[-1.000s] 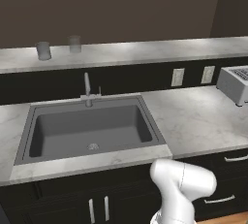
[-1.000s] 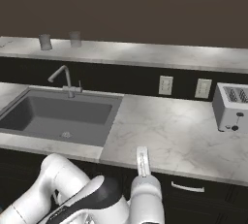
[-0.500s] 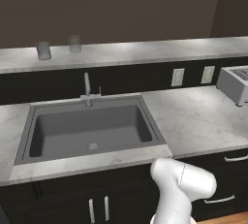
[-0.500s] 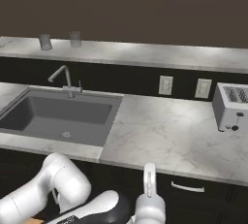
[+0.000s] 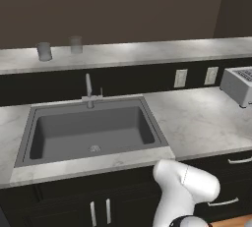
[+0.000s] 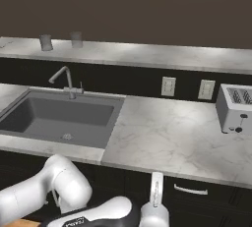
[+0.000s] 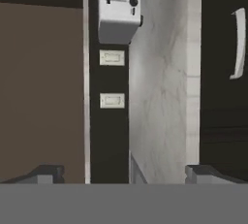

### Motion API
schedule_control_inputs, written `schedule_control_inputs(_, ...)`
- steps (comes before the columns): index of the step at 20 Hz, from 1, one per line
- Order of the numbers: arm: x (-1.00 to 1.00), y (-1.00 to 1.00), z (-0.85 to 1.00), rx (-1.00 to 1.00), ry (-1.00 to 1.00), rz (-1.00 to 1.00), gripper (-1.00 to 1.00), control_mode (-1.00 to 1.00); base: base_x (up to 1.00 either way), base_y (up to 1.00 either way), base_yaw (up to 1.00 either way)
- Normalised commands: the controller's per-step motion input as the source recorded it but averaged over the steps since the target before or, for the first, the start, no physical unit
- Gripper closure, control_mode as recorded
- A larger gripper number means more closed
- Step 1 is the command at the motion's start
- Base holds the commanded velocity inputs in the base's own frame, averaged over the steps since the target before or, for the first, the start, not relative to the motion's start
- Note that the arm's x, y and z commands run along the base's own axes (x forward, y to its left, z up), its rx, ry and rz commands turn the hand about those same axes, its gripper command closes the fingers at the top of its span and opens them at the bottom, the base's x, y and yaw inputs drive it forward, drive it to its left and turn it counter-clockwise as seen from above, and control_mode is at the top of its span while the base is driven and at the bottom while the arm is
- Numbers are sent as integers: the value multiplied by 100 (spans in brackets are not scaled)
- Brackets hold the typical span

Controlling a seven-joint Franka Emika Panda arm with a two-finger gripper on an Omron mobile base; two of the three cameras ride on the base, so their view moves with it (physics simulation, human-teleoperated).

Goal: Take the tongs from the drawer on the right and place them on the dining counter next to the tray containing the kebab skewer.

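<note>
Dark walls back your kitchen; a long pale dining counter (image 5: 147,51) runs across the rear at bar height, with two grey cups (image 5: 44,51) near its left end. Below it you have a marble worktop (image 6: 167,137) with a grey sink (image 5: 91,132) and its faucet (image 5: 88,91); two wall outlets (image 6: 168,86) sit on the black backsplash to the right of the sink, and a silver toaster (image 6: 236,108) stands at the worktop's right end.

Under the worktop's right part you see the drawer (image 6: 197,191), a black front with a short silver bar handle; it looks closed. The tongs, tray and skewer cannot be made out from here.

Your arm (image 5: 184,186) rises low in front of the cabinets, bent below the worktop edge. On the hand view, rolled sideways, the gripper (image 7: 126,172) has its two dark fingertips (image 7: 46,173) spread wide at the bottom corners, with nothing between them; past them you see the toaster, the outlets, the worktop edge and a silver handle (image 7: 237,43) on black at the far right, all well apart from the gripper.
</note>
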Motion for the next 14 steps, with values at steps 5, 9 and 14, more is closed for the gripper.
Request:
schedule_control_inputs(5,-1,-15,-17,3,0,0,-100,-100,0,0,0)
schedule_control_inputs(9,0,-18,-18,0,0,0,-100,-100,0,0,0)
schedule_control_inputs(14,0,-33,-18,-1,-4,-1,-100,-100,0,0,0)
